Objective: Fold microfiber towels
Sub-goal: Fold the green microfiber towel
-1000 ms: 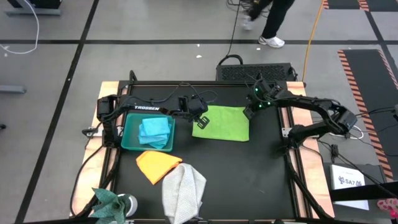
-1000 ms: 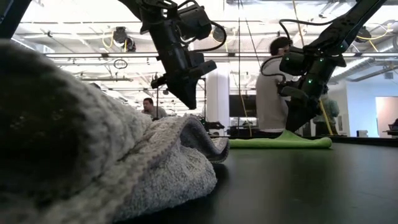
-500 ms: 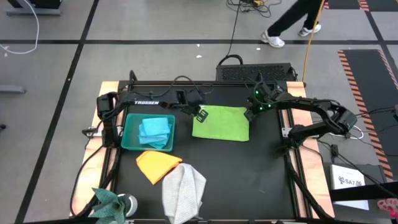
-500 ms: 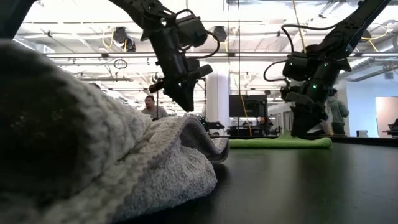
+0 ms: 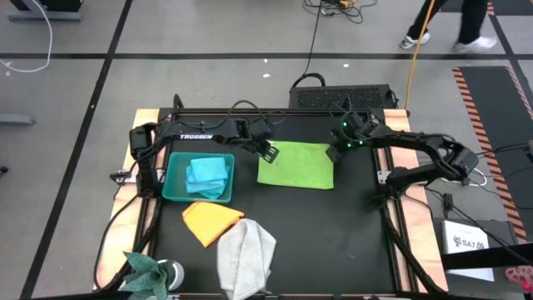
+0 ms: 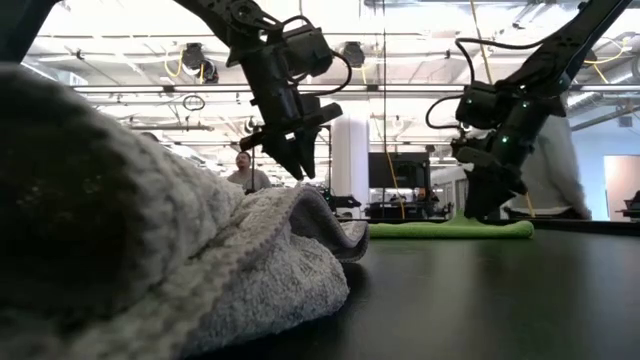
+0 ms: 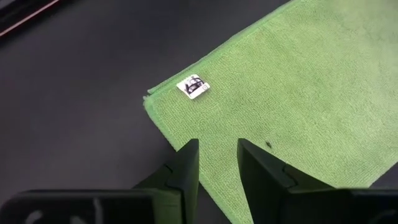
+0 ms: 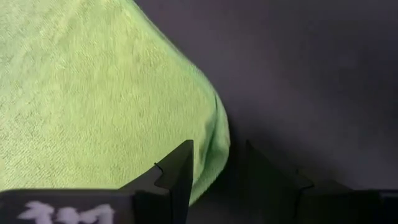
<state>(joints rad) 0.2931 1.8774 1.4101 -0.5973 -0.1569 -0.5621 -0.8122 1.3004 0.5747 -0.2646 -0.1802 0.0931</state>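
The left gripper (image 5: 268, 152) hangs just above the far left corner of the lime green towel (image 5: 297, 165), its jaws apart with a clear gap and nothing between them; in the left wrist view its fingertips (image 7: 186, 163) point down at the cloth near a small white label (image 7: 192, 86). The right gripper (image 5: 337, 148) sits at the towel's far right corner, jaws spread and empty, one on each side of the rounded folded edge in the right wrist view.

The lime green towel lies flat on the black table (image 5: 350, 225), already doubled by the look of its layered edge. It should be light, limp and a little grippy. It will sag and drape when lifted, so a pinch at both corners at once, catching every layer, seems the safest hold. A shallow pinch would likely take only the top ply.

To the left stands the teal bin (image 5: 176, 190) holding the light blue towel (image 5: 208, 173). Nearer lie the orange-yellow towel (image 5: 210, 222) and the light grey towel (image 5: 246, 257), with the teal towel (image 5: 146, 271) at the near left corner. Open table lies near and right of the green towel, which gives room to fold toward the near side. The far edge is close behind both grippers.
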